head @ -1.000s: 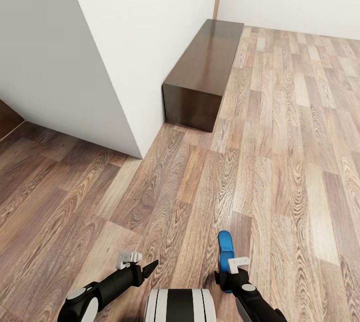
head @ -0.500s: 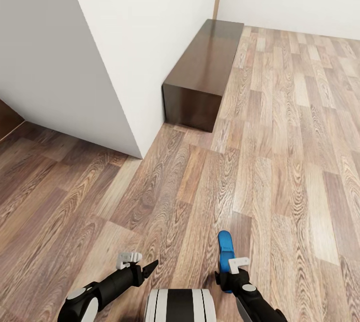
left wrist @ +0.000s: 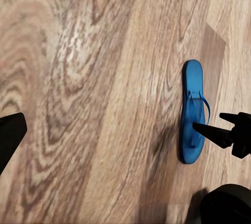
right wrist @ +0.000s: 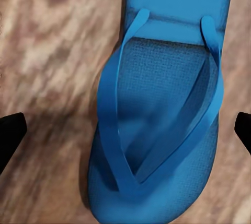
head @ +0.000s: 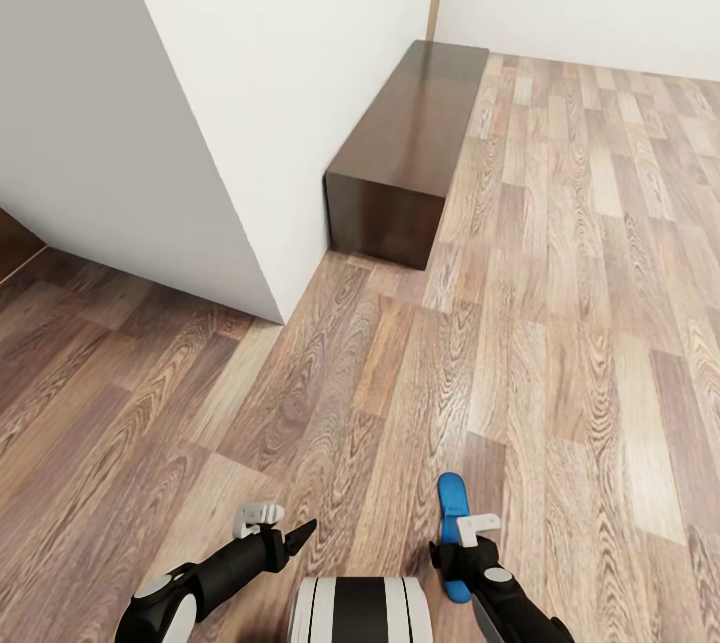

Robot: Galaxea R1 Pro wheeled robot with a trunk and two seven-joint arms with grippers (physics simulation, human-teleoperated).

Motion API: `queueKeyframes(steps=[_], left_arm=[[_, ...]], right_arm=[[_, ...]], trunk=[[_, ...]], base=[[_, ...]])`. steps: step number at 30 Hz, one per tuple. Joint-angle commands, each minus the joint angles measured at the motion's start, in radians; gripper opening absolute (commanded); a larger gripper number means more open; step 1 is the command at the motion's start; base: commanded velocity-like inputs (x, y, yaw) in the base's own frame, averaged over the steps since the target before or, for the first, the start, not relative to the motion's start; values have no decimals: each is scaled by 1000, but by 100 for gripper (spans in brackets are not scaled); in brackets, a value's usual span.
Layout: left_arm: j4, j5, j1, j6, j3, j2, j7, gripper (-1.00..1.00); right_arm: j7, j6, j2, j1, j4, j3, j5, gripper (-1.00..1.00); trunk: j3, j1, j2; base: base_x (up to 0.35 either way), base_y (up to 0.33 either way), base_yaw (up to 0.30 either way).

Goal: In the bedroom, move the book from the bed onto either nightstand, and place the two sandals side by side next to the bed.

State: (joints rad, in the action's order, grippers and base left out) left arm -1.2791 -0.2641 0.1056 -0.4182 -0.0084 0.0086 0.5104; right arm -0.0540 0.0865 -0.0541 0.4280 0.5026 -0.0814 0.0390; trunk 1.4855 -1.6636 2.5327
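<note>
A blue flip-flop sandal (head: pixel 451 535) is seen lying flat on the wood-plank floor (head: pixel 560 343) at 6 o'clock in the head view, directly under the right gripper (head: pixel 455 548). In the right wrist view its fingers are spread wide on either side of the sandal, nothing gripped. The left gripper (head: pixel 285 531), at 7 o'clock, is open and empty. A dark wooden cabinet (head: pixel 405 148) is set against the white wall (head: pixel 270 73) at 12 o'clock.

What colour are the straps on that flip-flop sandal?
Bright blue, matching the sole of the flip-flop sandal; clearest in the right wrist view.
</note>
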Motion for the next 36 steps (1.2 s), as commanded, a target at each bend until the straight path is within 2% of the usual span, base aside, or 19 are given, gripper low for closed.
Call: queueKeyframes(steps=[1,29,36], left_arm=[[0,-10,0,-8,-1,1,-1,100],[21,-9,0,-7,-1,1,-1,100],[21,-9,0,-7,1,1,-3,100]], right_arm=[[-6,8,0,0,2,-5,4,100],[-6,7,0,0,2,-5,5,100],[-6,7,0,0,2,-5,5,100]], trunk=[[1,0,0],[1,0,0],[28,-3,2]], base=[[13,0,0],[39,0,0],[0,0,0]])
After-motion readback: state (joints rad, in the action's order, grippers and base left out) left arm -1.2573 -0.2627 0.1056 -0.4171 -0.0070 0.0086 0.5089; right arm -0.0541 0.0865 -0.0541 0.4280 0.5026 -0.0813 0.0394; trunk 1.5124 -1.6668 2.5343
